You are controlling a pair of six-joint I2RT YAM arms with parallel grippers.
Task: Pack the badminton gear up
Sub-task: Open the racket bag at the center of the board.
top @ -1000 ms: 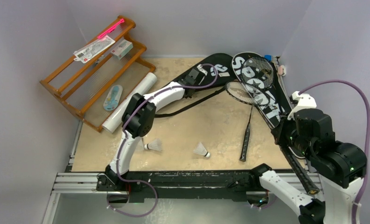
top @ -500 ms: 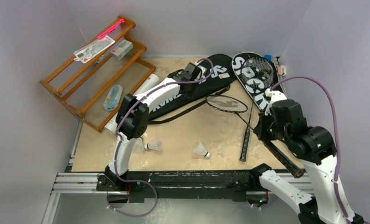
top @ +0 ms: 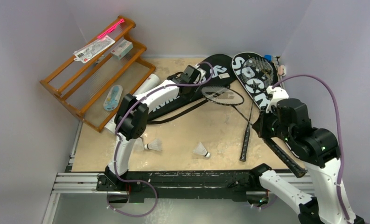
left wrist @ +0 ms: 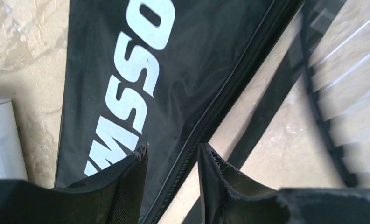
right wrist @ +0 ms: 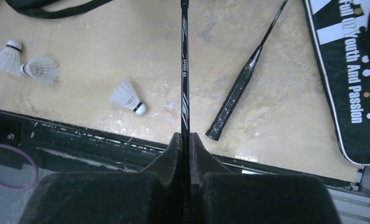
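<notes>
The table (top: 183,130) was mottled sandy beige. The rack (top: 57,73) was orange wood, holding a pink-edged white card (top: 95,47), a white carton (top: 121,48) and a pale blue item (top: 113,97). The left bag (left wrist: 197,56) was black with big white letters. The right bag (right wrist: 355,70) was black with white piping, white lettering and white and gold dots. The gripped racket (right wrist: 185,70) had a black shaft with silvery print, and the loose racket (right wrist: 234,100) was black flecked with grey. The shuttlecocks (right wrist: 127,95) were white-feathered, more than one with a black band. The tube (left wrist: 1,135) was white. Purple cables (top: 311,75) looped over the white-and-black arms.
</notes>
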